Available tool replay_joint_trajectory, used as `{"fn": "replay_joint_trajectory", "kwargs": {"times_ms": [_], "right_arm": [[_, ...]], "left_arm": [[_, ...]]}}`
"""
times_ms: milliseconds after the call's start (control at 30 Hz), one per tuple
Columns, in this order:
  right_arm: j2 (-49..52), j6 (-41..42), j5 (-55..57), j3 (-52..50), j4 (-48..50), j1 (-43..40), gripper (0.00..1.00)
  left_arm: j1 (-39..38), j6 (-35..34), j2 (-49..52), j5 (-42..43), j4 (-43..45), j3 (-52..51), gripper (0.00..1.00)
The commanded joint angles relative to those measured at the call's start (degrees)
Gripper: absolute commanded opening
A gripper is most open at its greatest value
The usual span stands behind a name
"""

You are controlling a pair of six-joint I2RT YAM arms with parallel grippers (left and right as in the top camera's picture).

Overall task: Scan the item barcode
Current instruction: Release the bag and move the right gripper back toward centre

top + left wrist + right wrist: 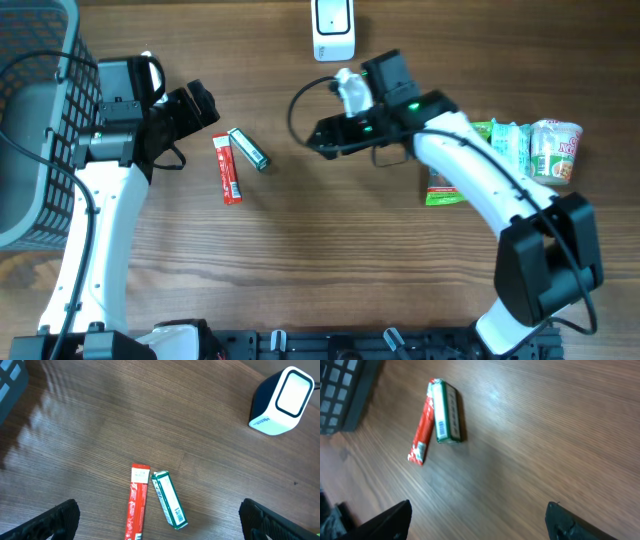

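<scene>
1. Overhead: one scanner (333, 28) stands at the tabletop's far edge, about mid-span.
2. One red packet (228, 170) and one green box (248, 149) lie flat left of centre. They are close at one end and splayed at the other. Both wrist views show a barcode on the box.
3. Left gripper (205, 108): fingers wide, nothing between them, just left of the pair.
4. Right gripper (318, 138): also wide and empty, right of the box, apart from box and scanner.
5. One basket (30, 120) sits at the left edge.
6. Near the right edge: one noodle cup (556, 150) and at least two green packs (505, 145), partly hidden by the right arm.
</scene>
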Motion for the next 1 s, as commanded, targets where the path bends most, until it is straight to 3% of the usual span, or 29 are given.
{"fn": "replay_joint_trajectory", "kwargs": {"times_ms": [0,467,767,867,900,933,967], "right_arm": [[-0.3,2.3,7.3,1.1,4.8,5.4,1.0],[-0.3,4.9,7.6,0.7,7.8,6.3,1.0],[-0.4,6.3,-3.4,0.7,2.5,-5.1,1.0],[-0.4,3.4,-2.2,0.7,-0.8,-8.7,1.0],[-0.4,2.8,-1.6,0.7,-1.7,-10.0,1.0],[-0.4,2.9,-1.1,0.7,-2.0,-10.9,1.0],[-0.4,3.0,-0.5,0.7,-2.1,-12.2,1.0]], "left_arm": [[0.2,0.3,0.1,-0.3,0.2,0.2,1.0],[0.2,0.3,0.1,-0.3,0.2,0.2,1.0],[0.2,0.2,0.1,0.1,3.1,0.2,1.0],[0.2,0.3,0.1,6.6,1.2,0.2,1.0],[0.0,0.3,0.5,10.0,1.3,-0.1,0.96],[-0.4,0.3,0.8,12.1,1.2,-0.2,0.67],[-1.2,-0.2,1.3,13.9,0.9,-0.4,0.54]]}}
